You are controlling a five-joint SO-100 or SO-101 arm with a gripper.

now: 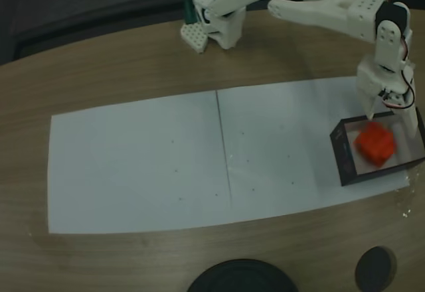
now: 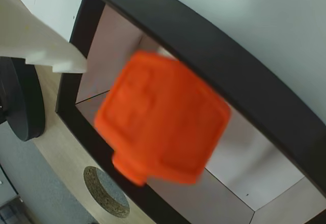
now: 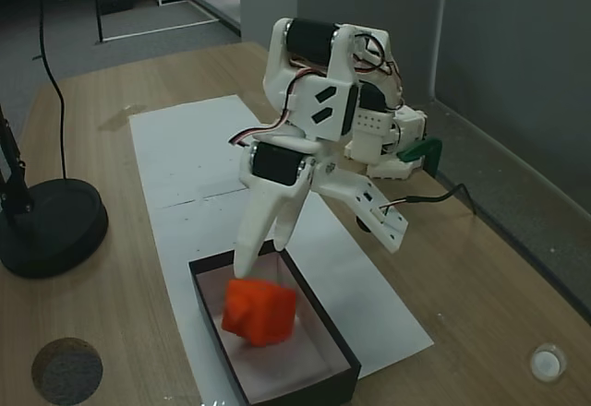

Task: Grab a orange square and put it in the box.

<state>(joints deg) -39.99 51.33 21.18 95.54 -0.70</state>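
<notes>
My white arm [image 3: 319,129] bends forward over the wooden tabletop [image 3: 480,277], and my pincer [image 3: 263,254] points down at the far edge of the box [image 3: 277,388], its two pale fingers spread a little with nothing between them. The orange square [image 3: 260,312] is falling tilted into the box, just below my fingertips and apart from them. The box rests on the near end of a long white paper sheet [image 3: 185,157], with a round black stand base [image 3: 51,226] well off to the left.
</notes>
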